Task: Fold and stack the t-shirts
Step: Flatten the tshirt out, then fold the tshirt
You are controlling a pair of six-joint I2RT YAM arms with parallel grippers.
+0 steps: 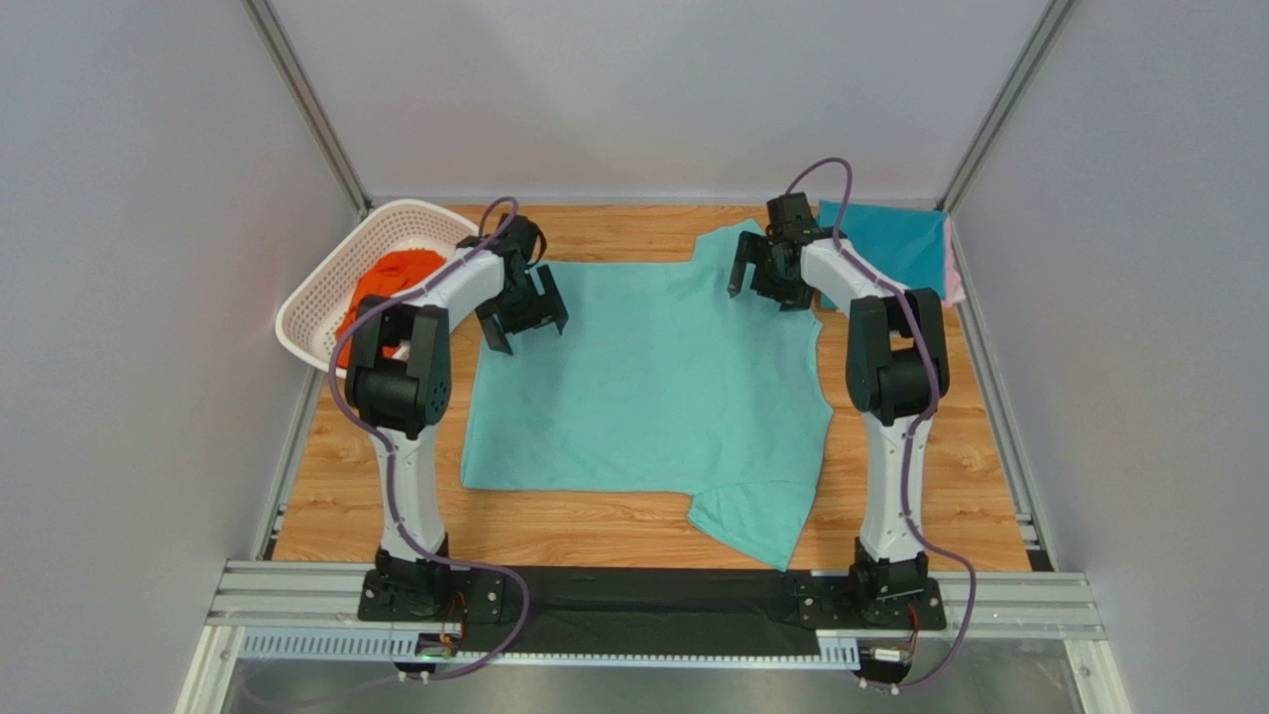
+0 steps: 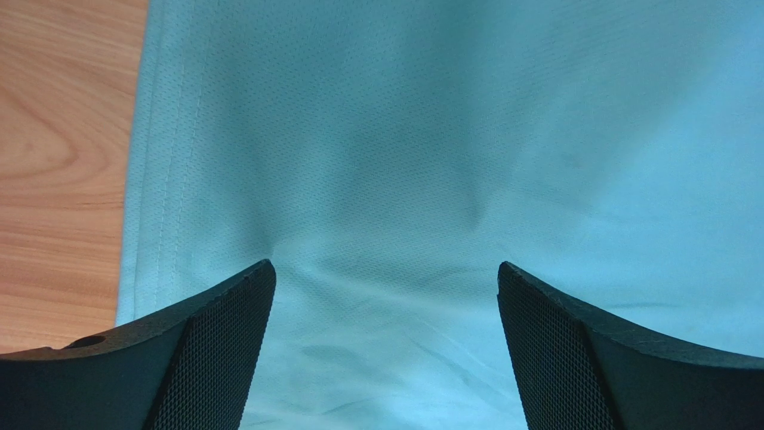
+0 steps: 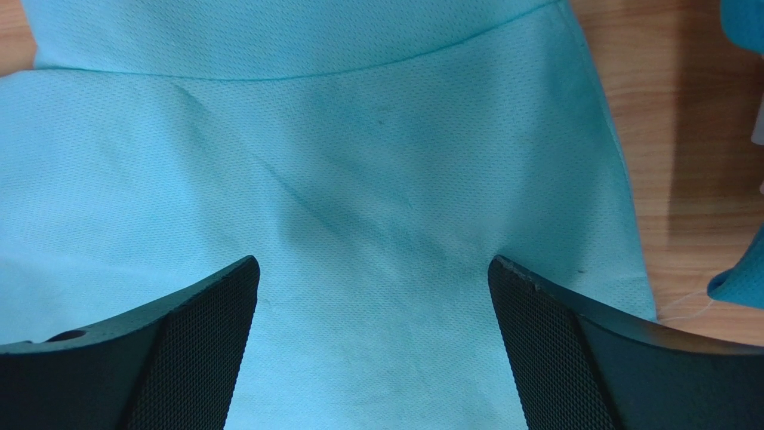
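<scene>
A mint-green t-shirt (image 1: 656, 380) lies spread flat on the wooden table, one sleeve pointing to the near right and one at the far right. My left gripper (image 1: 525, 323) is open over the shirt's far-left corner; the wrist view shows the cloth (image 2: 430, 161) between its fingers and the hemmed edge to the left. My right gripper (image 1: 769, 275) is open over the far-right part of the shirt (image 3: 359, 179), near a seam. A darker teal t-shirt (image 1: 891, 246) lies folded at the far right on a pink one (image 1: 951, 271). An orange t-shirt (image 1: 390, 280) lies in the basket.
A white perforated basket (image 1: 346, 275) stands tilted at the far left table edge. Bare wood (image 1: 343, 491) shows left and in front of the shirt. Grey walls close in the table on three sides.
</scene>
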